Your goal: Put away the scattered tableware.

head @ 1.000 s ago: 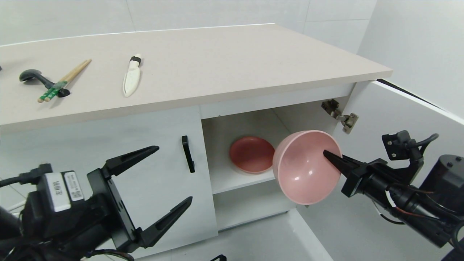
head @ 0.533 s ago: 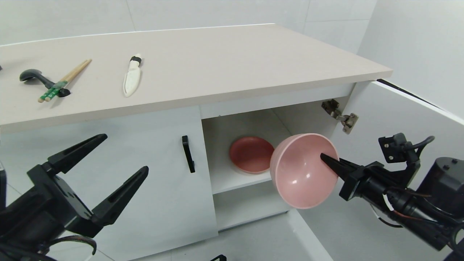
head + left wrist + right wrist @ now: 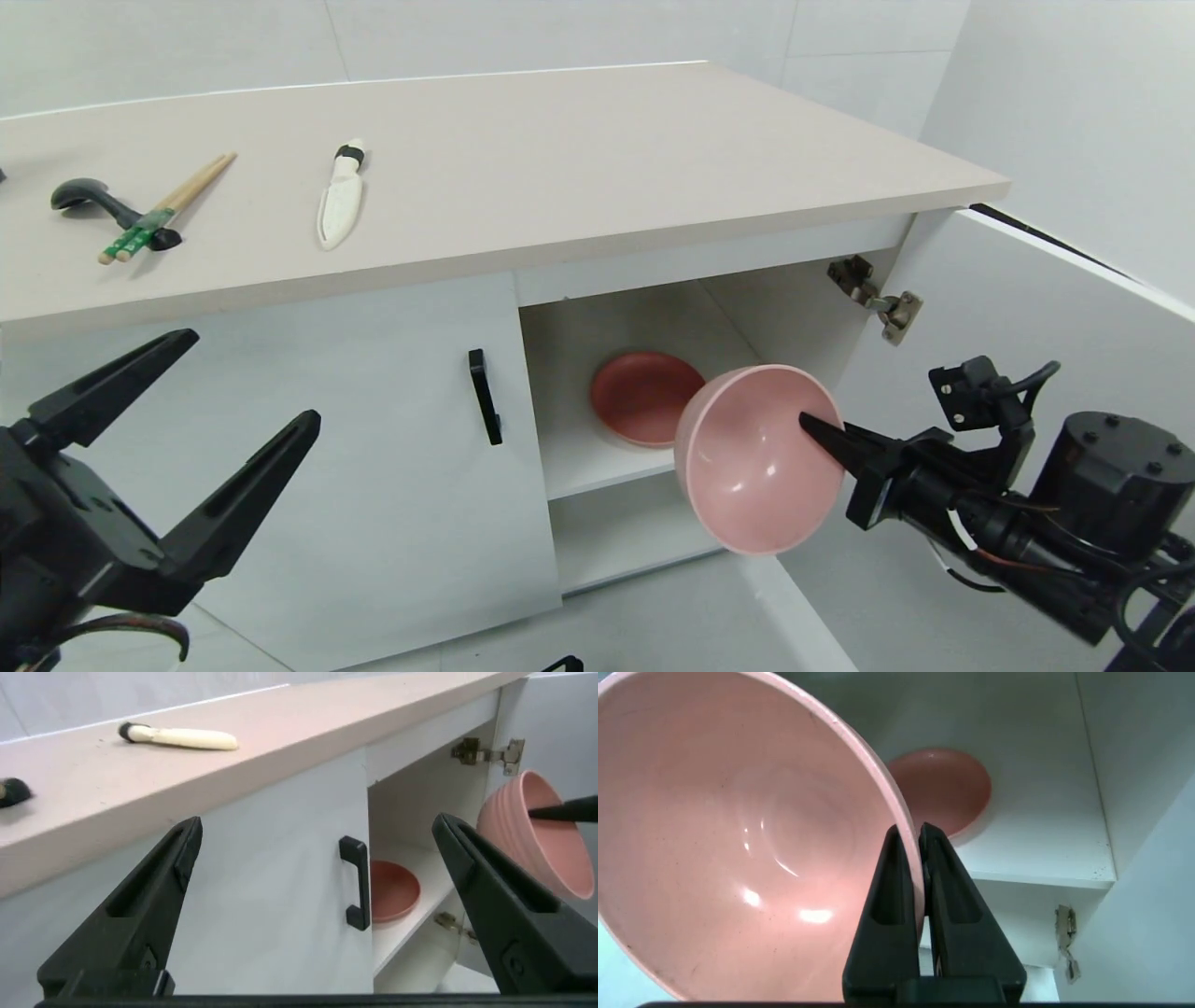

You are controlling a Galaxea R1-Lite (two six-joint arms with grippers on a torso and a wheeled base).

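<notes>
- Right gripper (image 3: pixel 805 420) is clamped on the rim of the pink bowl (image 3: pixel 747 467), fingers pinched together over the edge; the wrist view shows the same grip (image 3: pixel 913 835).
- The bowl is in the air, tipped on its side with its opening facing the camera, just in front of the open cupboard (image 3: pixel 794 308).
- Change: over the last second the bowl has slid left and a bit lower, closer to the shelf (image 3: pixel 597 467).
- A red plate (image 3: pixel 644 397) is already on that shelf, partly behind the bowl.
- Left gripper (image 3: pixel 252 373) is spread wide and holds nothing; it has swung out to the left and sits higher, by the shut door (image 3: pixel 373 448).
- Judgement: the bowl is mid-placement and not yet set down.
- Spoon (image 3: pixel 84 198), chopsticks (image 3: pixel 168 207) and knife (image 3: pixel 341 196) lie untouched on the counter (image 3: pixel 607 159), so most of the tidying is left.
</notes>
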